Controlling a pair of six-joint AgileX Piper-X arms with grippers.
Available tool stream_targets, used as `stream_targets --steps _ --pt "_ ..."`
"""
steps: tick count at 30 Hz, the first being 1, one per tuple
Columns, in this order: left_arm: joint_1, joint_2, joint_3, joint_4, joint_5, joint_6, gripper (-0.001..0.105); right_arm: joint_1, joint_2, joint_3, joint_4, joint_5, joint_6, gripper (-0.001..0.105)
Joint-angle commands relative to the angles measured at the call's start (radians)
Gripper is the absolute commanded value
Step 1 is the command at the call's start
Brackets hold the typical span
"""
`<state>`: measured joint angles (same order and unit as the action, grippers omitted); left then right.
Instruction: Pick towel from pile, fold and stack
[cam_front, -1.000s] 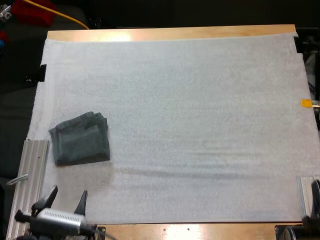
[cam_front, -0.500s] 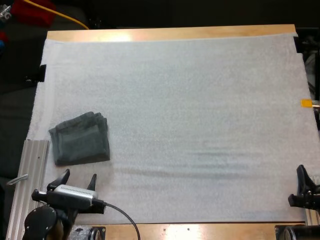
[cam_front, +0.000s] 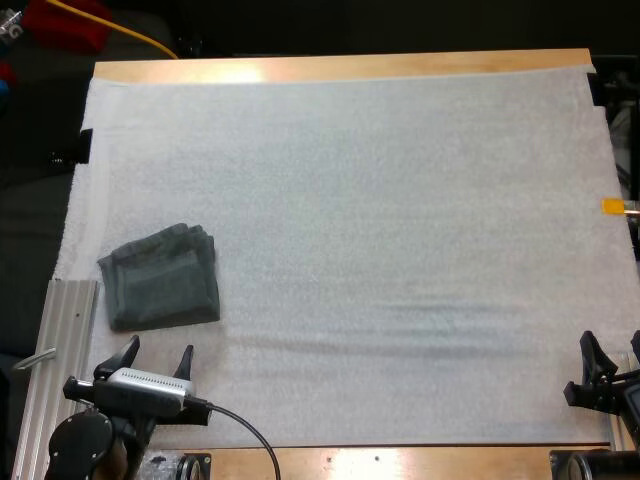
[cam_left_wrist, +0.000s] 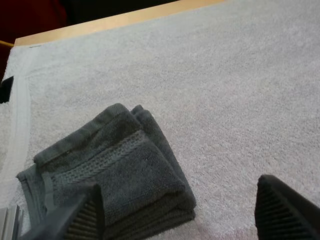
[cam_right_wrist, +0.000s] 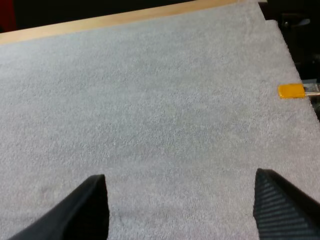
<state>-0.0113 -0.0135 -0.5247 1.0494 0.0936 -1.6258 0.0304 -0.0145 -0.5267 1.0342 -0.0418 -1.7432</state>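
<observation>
left pincer (cam_front: 159, 348), 2 black tapered fingers (cam_left_wrist: 282, 207) (ribbed inner pads), silver vented housing (cam_front: 142, 384), black right pincer (cam_front: 610, 348)

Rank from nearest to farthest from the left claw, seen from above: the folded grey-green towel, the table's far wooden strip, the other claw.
From the left gripper, high view:
1. Folded dark grey-green towel, just ahead.
2. Pale wooden strip, along the far side.
3. Right gripper, far across on the right side.

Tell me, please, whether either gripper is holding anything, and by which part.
Nothing is held. The left gripper and right gripper both stand open; the folded towel lies untouched on the mat.
</observation>
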Motion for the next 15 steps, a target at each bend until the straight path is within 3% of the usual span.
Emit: stream_targets --steps 1,15 --pt "0.000 -0.138 -0.002 -0.010 -0.008 -0.006 0.061 -0.004 -0.037 -0.001 -0.004 -0.007 -0.005 0.061" --pt "0.000 -0.138 -0.002 -0.010 -0.008 -0.006 0.061 -0.004 -0.037 -0.001 -0.004 0.000 0.021 0.061"
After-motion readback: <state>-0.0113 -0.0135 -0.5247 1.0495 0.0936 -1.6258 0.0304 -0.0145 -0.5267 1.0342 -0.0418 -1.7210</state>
